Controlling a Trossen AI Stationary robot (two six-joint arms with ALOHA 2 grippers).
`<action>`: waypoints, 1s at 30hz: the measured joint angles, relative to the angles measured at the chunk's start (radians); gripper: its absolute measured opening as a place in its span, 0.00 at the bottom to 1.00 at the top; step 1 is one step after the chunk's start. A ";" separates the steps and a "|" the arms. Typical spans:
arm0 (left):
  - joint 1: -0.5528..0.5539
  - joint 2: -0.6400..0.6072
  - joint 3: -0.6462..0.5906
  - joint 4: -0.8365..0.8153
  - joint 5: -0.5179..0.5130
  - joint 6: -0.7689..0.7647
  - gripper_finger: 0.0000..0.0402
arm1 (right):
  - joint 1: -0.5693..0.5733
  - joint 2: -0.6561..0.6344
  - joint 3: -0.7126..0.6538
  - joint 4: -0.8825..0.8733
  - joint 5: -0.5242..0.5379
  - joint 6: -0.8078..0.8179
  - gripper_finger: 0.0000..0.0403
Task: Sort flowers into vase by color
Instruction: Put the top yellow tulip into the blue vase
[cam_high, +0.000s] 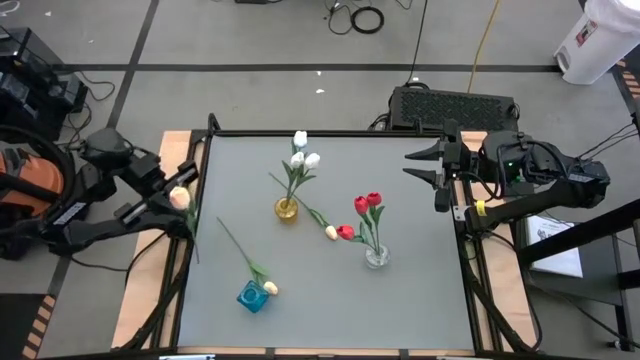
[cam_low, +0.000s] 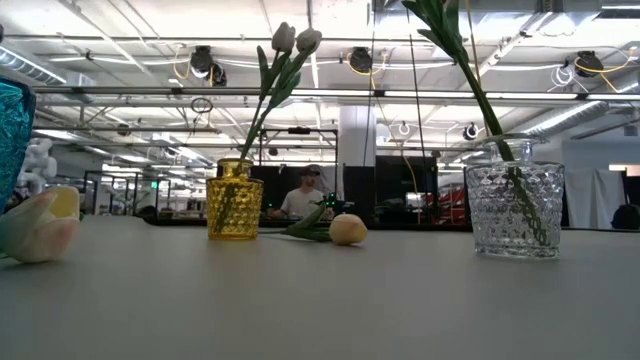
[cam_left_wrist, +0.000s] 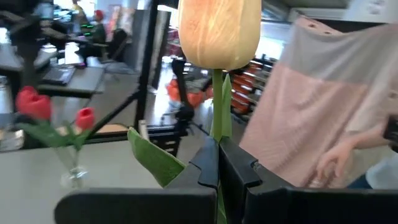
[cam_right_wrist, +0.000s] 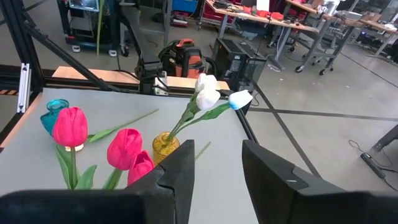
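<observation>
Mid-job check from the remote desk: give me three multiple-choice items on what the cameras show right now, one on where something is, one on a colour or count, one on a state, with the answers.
1. Where is the pale yellow tulip that the left tool holds?
A. At the table's left edge
B. In the clear vase
C. At the table's right edge

2. How many white tulips stand in the yellow vase?
A. One
B. Three
C. Five

3. What is the right tool doing?
A. Shut on a red tulip
B. Open and empty
C. Inside the blue vase

Answers:
1 A: the high view shows its head beside the left arm at the table's left edge.
2 B: three white heads show above that vase in the high and right wrist views.
3 B: its fingers stand apart with nothing between them, at the table's right edge.
</observation>
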 joint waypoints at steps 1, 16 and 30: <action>-0.031 0.000 0.000 0.008 -0.010 0.001 0.00 | 0.000 0.000 0.000 0.000 0.000 0.000 0.31; -0.611 0.096 0.000 0.070 -0.163 0.005 0.00 | 0.000 0.000 0.000 0.000 0.000 0.000 0.31; -0.665 0.244 -0.001 0.345 -0.411 0.045 0.00 | 0.000 0.000 0.000 0.000 0.000 0.000 0.31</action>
